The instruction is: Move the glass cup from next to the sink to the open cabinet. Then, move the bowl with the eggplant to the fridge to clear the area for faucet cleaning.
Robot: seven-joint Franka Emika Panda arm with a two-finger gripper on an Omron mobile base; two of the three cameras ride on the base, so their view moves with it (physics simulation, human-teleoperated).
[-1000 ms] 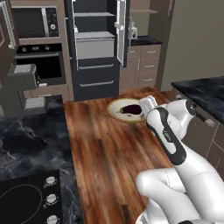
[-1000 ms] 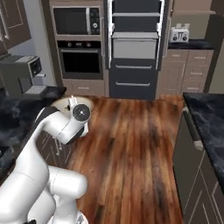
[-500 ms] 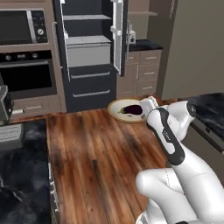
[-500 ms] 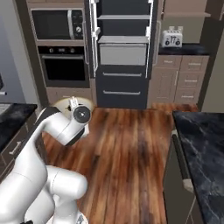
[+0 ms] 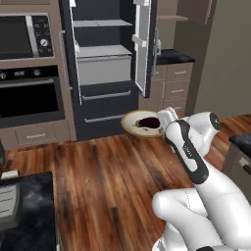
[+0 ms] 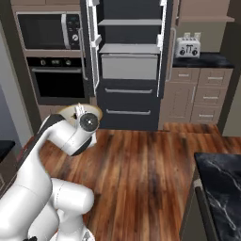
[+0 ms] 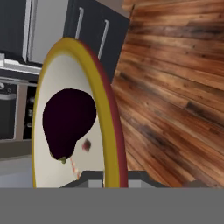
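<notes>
The bowl (image 5: 142, 125) with the eggplant (image 5: 148, 122) was held clear of the wooden floor (image 5: 112, 186), carried out in front of the arm at about eleven o'clock from the arm's forward elbow in the left base view. It was gripped by its rim at the near edge, the end effector (image 5: 165, 116) being closed on that rim; in the hand view the yellow and red rim (image 7: 109, 131) ran straight down between the finger tips, which were themselves hidden at the bottom edge. A rim grip seems to have been chosen because the bowl is broad and shallow and offers nothing else narrow enough to be pinched.

The bowl was kept roughly level in the left base view, presumably so that the eggplant (image 7: 65, 122) would stay lying inside and not roll out during transport.

The fridge (image 6: 127, 61) stood ahead at twelve o'clock with both doors swung wide, its shelves (image 6: 129, 48) exposed and apparently ready to receive the bowl. The bowl was well apart from it, so the second part of the task was judged to be under way, with the approach and placing yet to be done. A toaster (image 6: 187, 47) sat on the counter (image 6: 204, 60) at two o'clock.
</notes>
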